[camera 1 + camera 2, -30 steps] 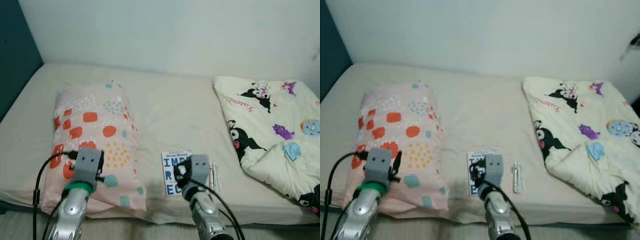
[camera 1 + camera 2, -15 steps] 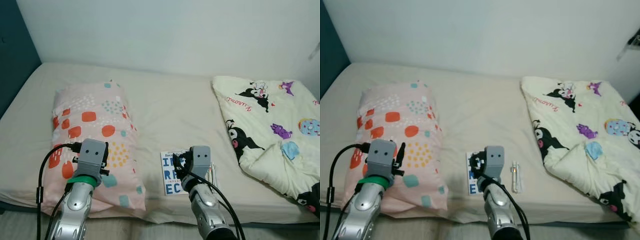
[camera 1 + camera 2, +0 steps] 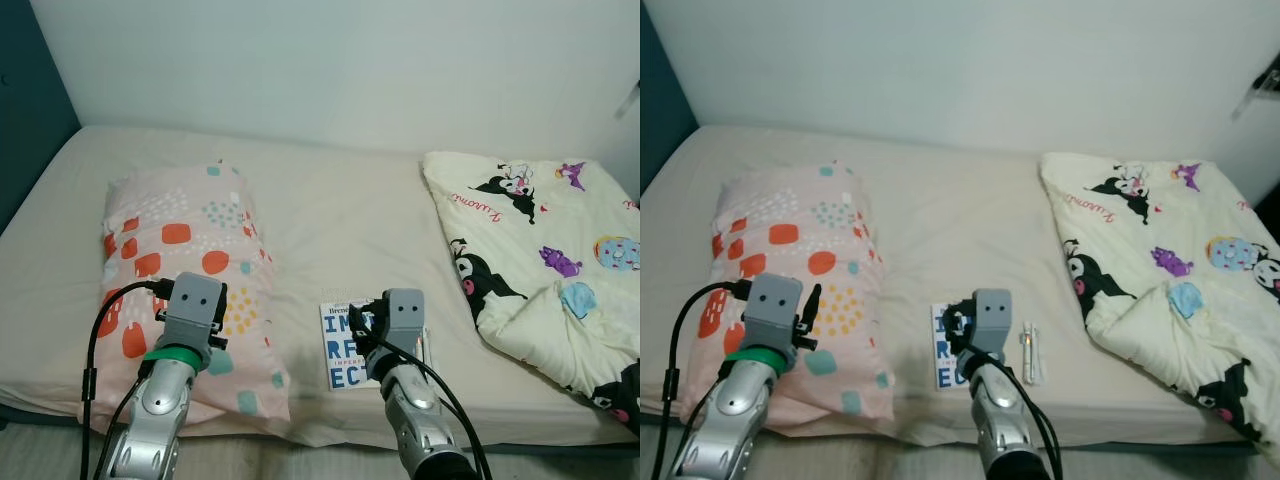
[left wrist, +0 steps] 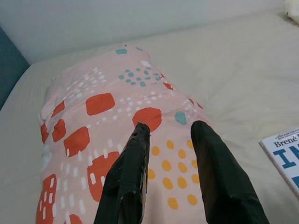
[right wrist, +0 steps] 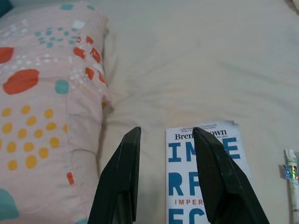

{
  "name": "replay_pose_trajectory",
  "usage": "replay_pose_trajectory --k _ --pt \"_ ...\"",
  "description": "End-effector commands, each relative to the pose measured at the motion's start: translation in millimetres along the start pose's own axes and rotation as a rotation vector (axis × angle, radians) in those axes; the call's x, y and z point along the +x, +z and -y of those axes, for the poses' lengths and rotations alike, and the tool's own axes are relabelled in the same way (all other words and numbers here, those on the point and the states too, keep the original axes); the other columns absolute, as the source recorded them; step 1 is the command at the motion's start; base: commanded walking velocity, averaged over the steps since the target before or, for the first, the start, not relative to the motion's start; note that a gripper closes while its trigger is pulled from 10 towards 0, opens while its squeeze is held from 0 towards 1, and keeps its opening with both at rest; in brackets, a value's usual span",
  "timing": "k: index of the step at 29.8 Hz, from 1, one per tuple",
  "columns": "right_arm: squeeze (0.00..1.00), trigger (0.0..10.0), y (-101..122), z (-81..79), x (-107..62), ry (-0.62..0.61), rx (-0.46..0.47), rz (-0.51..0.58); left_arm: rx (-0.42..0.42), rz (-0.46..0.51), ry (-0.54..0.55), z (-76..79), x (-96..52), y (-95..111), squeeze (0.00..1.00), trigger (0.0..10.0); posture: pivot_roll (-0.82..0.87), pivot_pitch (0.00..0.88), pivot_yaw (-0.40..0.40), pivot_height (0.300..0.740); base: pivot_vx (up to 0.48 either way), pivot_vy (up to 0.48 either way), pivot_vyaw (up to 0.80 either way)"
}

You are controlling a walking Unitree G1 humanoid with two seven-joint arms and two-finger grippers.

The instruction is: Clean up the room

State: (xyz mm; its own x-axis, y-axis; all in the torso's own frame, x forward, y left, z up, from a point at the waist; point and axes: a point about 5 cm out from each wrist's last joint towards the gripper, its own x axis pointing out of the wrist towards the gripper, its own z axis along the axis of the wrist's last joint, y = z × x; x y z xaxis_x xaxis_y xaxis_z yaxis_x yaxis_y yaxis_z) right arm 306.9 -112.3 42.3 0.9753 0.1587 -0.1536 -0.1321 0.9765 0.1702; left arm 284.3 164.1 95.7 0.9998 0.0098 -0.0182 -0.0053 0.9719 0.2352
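Note:
A white book with blue letters (image 3: 347, 345) lies flat on the beige bed (image 3: 350, 215) near its front edge. My right gripper (image 5: 164, 135) hovers open well above the book. Beside the book on the right lies a small white tube (image 3: 1032, 352). A pink pillow with orange, teal and yellow spots (image 3: 180, 260) rests on the left of the bed. Over its front part my left gripper (image 4: 169, 127) is held open with nothing between its fingers. A cream cartoon-print blanket (image 3: 545, 255) is bunched on the right of the bed.
A white wall (image 3: 330, 70) runs behind the bed. A dark teal wall (image 3: 25, 100) borders the left side. The mattress's front edge (image 3: 320, 435) is right under my arms. Bare sheet lies between pillow and blanket.
The view has shifted slightly. Both arms have risen slightly over the bed, the left gripper higher over the pillow and the right one higher above the book.

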Motion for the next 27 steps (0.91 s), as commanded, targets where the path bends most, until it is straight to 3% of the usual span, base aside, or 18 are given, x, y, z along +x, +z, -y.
replay_pose_trajectory --k 1,5,27 --pt "0.0 10.0 -6.7 5.0 -2.6 -0.022 0.012 -0.034 -0.01 -0.027 -0.011 2.3 0.6 -3.5 0.0 10.0 0.08 0.0 -0.029 0.74 0.0 0.0 0.0" --pt "0.0 10.0 -7.6 4.1 -2.4 -0.02 0.013 -0.039 -0.018 -0.039 -0.011 0.7 2.0 -3.5 0.0 10.0 0.08 0.0 -0.023 0.74 0.0 0.097 0.0" --pt "0.0 10.0 -10.3 4.3 -1.2 -0.025 0.025 -0.064 -0.003 -0.058 -0.016 -7.3 3.2 -9.2 0.0 10.0 0.1 0.0 -0.021 0.74 0.0 0.48 0.0"
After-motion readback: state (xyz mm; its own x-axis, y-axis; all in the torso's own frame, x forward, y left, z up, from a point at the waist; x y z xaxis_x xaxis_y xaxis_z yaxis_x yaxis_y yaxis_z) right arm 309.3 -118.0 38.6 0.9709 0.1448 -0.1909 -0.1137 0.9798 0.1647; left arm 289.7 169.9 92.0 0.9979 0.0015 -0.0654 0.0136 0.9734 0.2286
